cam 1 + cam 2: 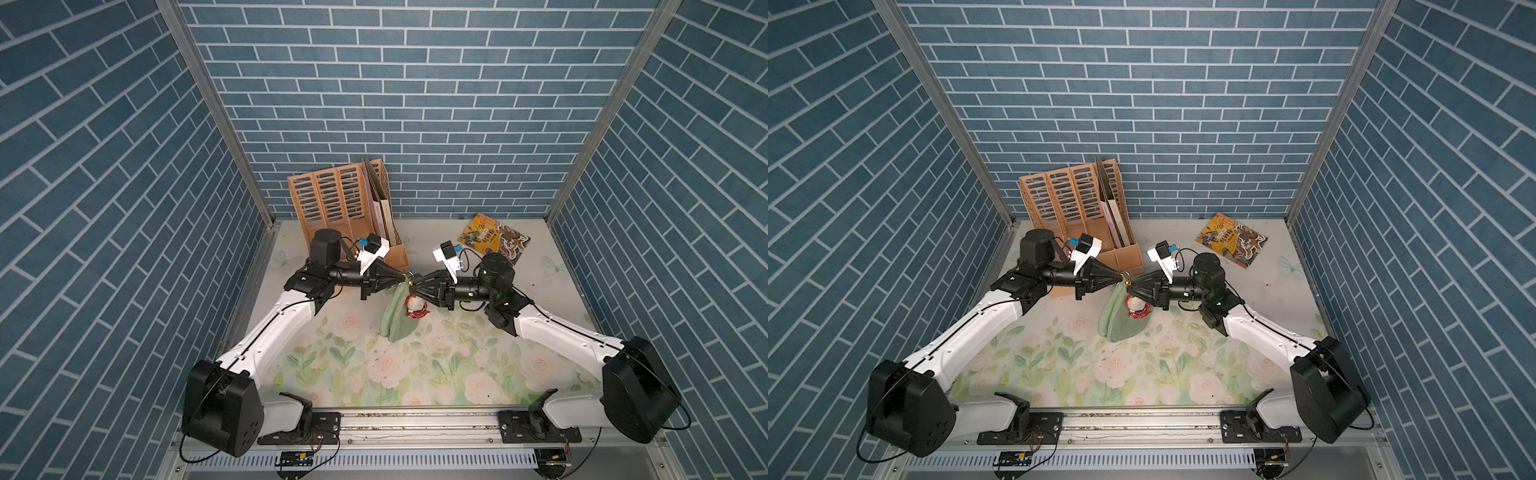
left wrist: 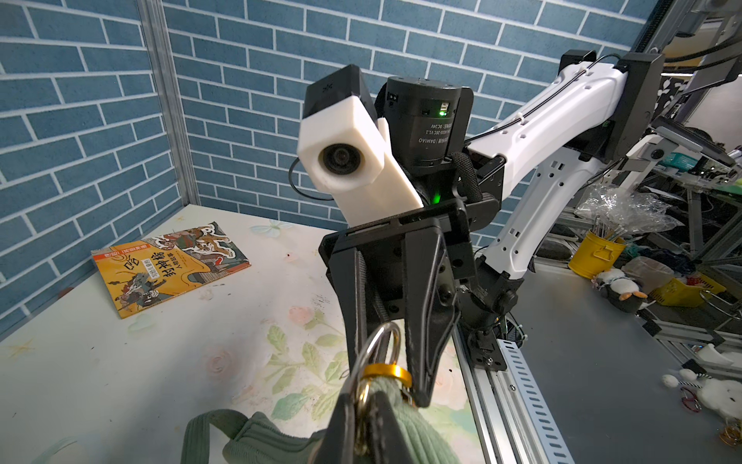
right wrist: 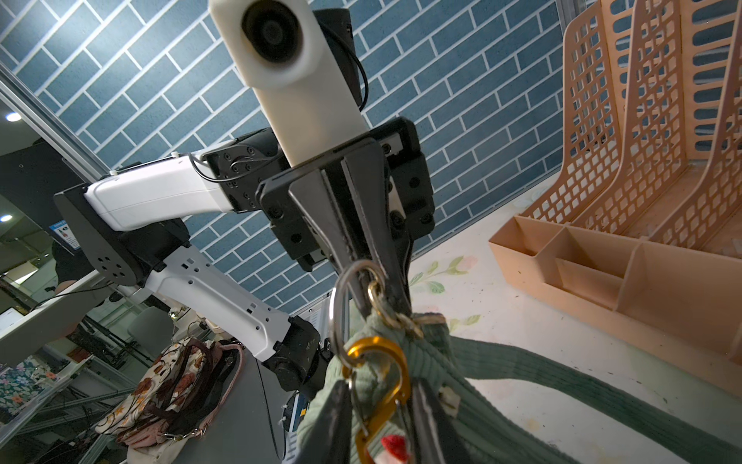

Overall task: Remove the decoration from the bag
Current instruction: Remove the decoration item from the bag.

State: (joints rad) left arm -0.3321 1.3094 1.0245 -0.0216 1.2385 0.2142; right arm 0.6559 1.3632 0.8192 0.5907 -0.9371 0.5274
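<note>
The sage-green bag [image 1: 398, 318] [image 1: 1116, 321] hangs above the floral table from its small metal ring [image 3: 377, 299], on which my left gripper [image 1: 402, 277] [image 2: 363, 413] is shut. A larger silver ring [image 2: 386, 341] links it to the gold clasp [image 3: 387, 381] of the decoration [image 1: 415, 308] [image 1: 1136, 308], a white plush with a plaid base that dangles beside the bag. My right gripper [image 1: 415, 284] [image 3: 383, 422] meets the left one tip to tip. Its fingers [image 3: 337, 422] are part open on both sides of the clasp, not yet shut on it.
A tan slotted file organizer [image 1: 345, 208] stands at the back left, just behind the left wrist. A yellow illustrated booklet [image 1: 494, 239] lies at the back right. Blue brick walls close three sides, and a metal rail [image 1: 415, 424] runs along the front.
</note>
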